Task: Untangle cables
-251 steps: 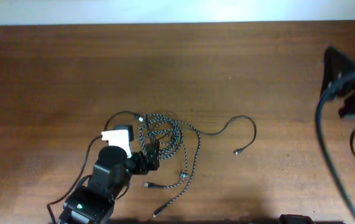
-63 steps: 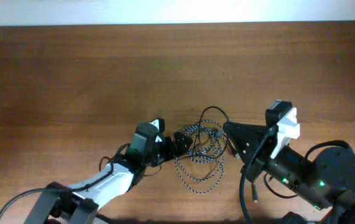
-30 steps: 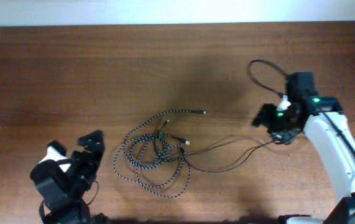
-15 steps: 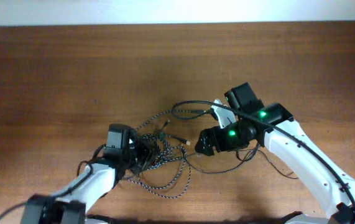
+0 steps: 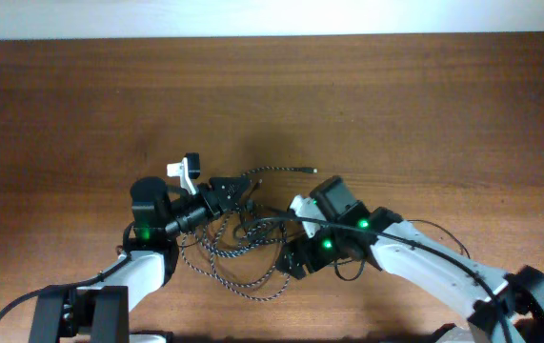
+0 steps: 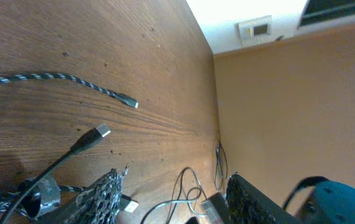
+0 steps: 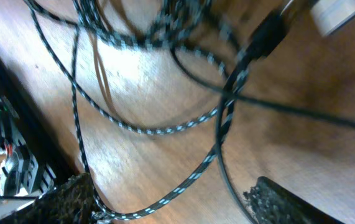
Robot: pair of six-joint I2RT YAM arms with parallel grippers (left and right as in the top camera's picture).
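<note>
We see the braided black-and-white speckled cable (image 6: 40, 77) heaped in loops mid-way along the near side of the brown wooden table (image 5: 395, 105). One plug end sticks out to the right above the heap. The plain thin black cable (image 6: 71, 150) runs through the same heap and crosses the braided loops; the two are not separated. The left gripper (image 5: 233, 192) sits at the heap's upper left edge, fingers spread, pinching nothing. The right gripper (image 5: 289, 263) is at the heap's right edge with its fingers (image 7: 71, 199) wide apart. A braided strand and a black strand pass between them, and we can't tell if they touch.
</note>
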